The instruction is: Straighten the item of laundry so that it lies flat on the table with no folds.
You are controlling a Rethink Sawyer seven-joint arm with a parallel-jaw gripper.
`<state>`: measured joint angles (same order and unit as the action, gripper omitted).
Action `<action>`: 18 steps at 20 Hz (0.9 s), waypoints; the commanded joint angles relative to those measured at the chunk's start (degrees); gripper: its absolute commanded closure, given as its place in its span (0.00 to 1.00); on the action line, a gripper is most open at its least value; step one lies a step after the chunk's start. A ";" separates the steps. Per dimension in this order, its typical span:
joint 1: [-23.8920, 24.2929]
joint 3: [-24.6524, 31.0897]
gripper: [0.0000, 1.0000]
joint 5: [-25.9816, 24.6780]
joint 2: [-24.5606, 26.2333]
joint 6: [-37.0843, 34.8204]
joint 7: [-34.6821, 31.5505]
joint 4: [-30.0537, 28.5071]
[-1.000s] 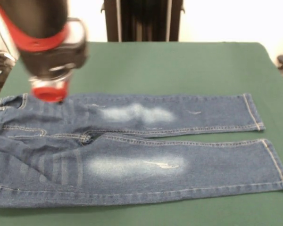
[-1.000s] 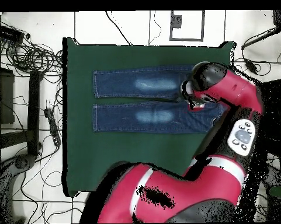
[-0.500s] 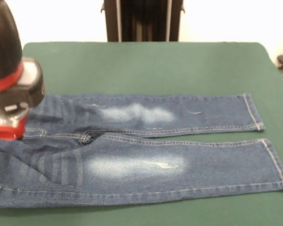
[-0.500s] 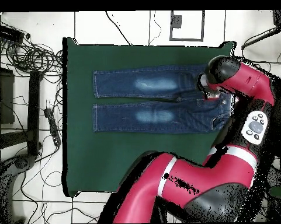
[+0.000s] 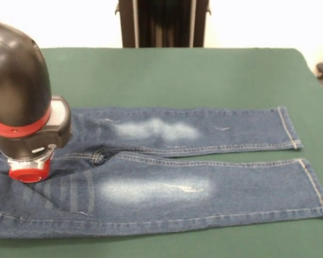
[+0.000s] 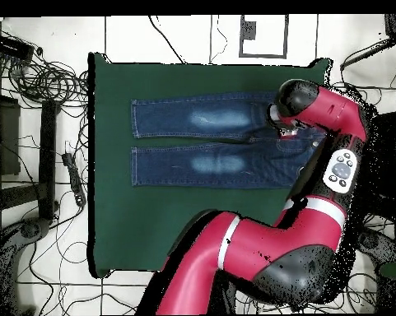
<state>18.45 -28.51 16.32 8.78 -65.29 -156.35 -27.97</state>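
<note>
The pincer (image 5: 28, 173) is hard to read: only a red ring shows at the bottom of the arm's black, red-banded head, right down at the denim, and the fingertips are hidden behind it, so I cannot tell whether it is spread or clenched, or whether it grips any cloth. From above, the wrist (image 6: 293, 103) covers only part of the tool, along with part of the waist of the garment. The arm (image 6: 258, 255) rises from the bottom of the overhead picture, bends up along the table's right side and hooks over the waist end, the head pointing straight down. Under and around the pincer lies the item of laundry (image 5: 167, 183), a pair of blue jeans, its two legs stretching away side by side, nearly flat, cuffs well apart from the pincer. Bare table (image 5: 177, 75) surrounds the jeans.
</note>
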 commanded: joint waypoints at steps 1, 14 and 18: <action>-3.41 4.64 1.00 1.31 5.34 -0.73 -5.74 2.44; 2.20 1.58 1.00 2.11 14.43 -4.44 2.42 18.82; 4.06 1.26 1.00 4.26 16.66 -4.76 8.01 22.18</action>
<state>22.34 -29.31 16.44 16.03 -77.25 -156.35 -11.62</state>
